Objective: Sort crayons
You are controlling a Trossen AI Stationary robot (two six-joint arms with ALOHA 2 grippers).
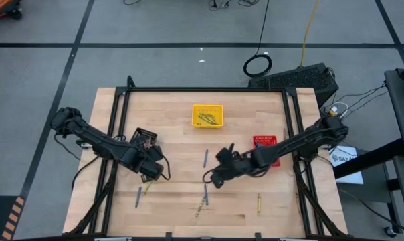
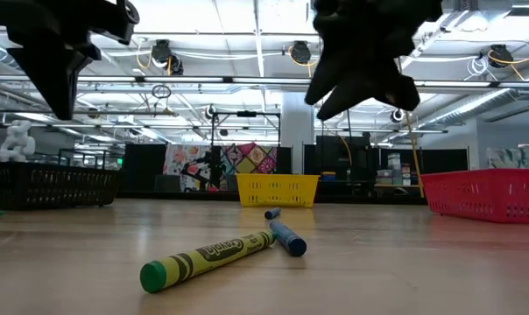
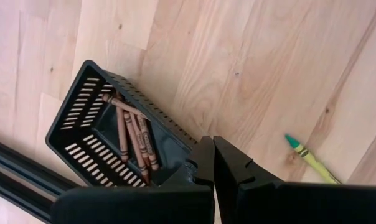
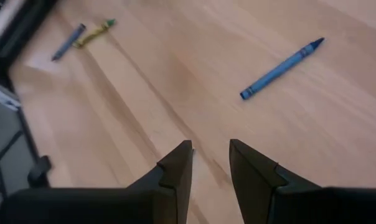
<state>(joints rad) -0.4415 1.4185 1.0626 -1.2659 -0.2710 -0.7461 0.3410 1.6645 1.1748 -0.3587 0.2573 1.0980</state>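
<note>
Crayons lie loose on the wooden table: a blue crayon (image 1: 205,158) at the middle, a blue one (image 1: 205,194) and a yellow-green one (image 1: 198,211) tip to tip near the front edge, a yellow one (image 1: 259,203), and a blue one (image 1: 138,196) at the left. My left gripper (image 1: 156,171) hovers shut, with nothing in it, beside the black tray (image 3: 82,134), which holds brown crayons (image 3: 133,134). A green-tipped crayon (image 3: 309,155) lies near it. My right gripper (image 1: 213,178) hangs open and empty over the table's middle, its fingers (image 4: 175,165) above bare wood and short of a blue crayon (image 4: 281,67).
A yellow tray (image 1: 207,115) with crayons stands at the far middle and a red tray (image 1: 265,148) at the right, under my right arm. Black frame rails (image 1: 118,127) run along both sides of the table. In the low view both grippers hang well above the tabletop.
</note>
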